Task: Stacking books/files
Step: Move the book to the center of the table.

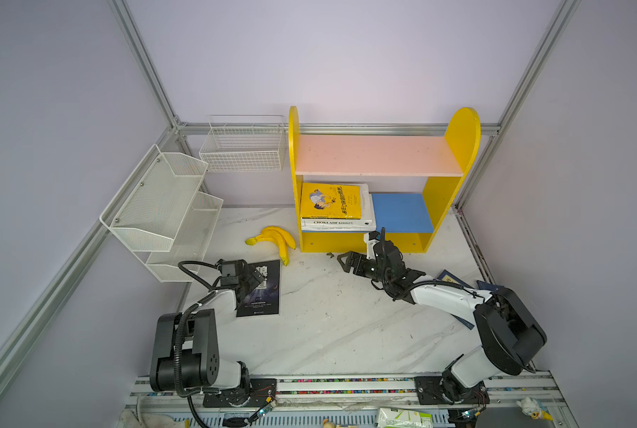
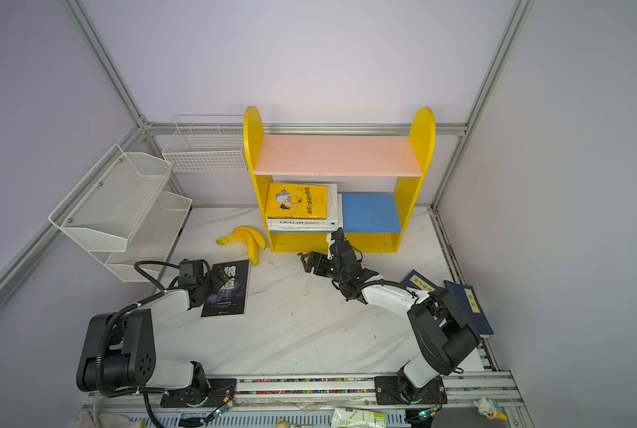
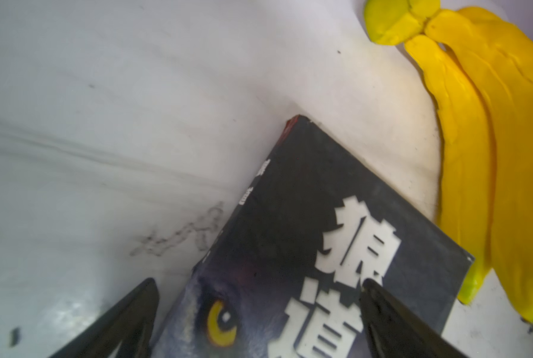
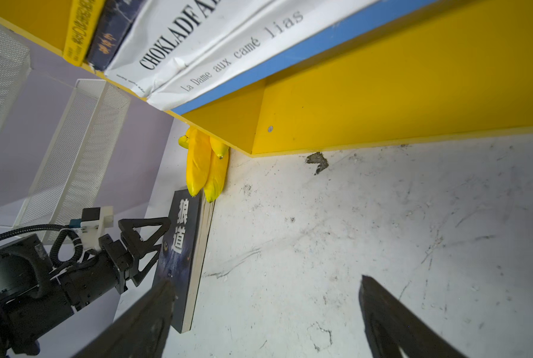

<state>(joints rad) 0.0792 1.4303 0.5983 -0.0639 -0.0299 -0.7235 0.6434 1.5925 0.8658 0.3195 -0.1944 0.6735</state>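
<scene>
Left wrist view: the left tool [image 3: 259, 282] hangs with its jaws spread wide over a corner of the black book [image 3: 290, 217]. One finger is above the wolf-eye cover and the other above bare table [image 3: 104, 124]. Nothing is gripped, and whether either finger touches cannot be told.

In both top views this book lies flat, cover up, at about 9 o'clock on the white marble-patterned table. A bunch of bananas [image 1: 274, 239] sits just past its far corner, at roughly 11 o'clock.

A yellow bookcase [image 1: 454, 148] stands against the back wall at 12 to 1 o'clock. A flat stack rests on the 9 o'clock half of its blue shelf [image 1: 402, 213]. The yellow book [image 1: 330, 200] is on top, with a dark book [image 4: 110, 34] under it that shows only in the right wrist view. Two white books [image 1: 335, 222] lie at the bottom.

The right tool [image 1: 343, 261] is well above the table just in front of the bookcase base, at 12 o'clock from the table's middle. Its jaws are wide apart and empty, pointing toward 9 o'clock.

Two navy books [image 2: 469, 304] with yellow labels lie at 3 to 4 o'clock, partly hidden under the right arm. A white mesh rack [image 1: 154, 200] hangs on the wall at 10 o'clock and a wire basket [image 1: 243, 148] at 11 o'clock.
</scene>
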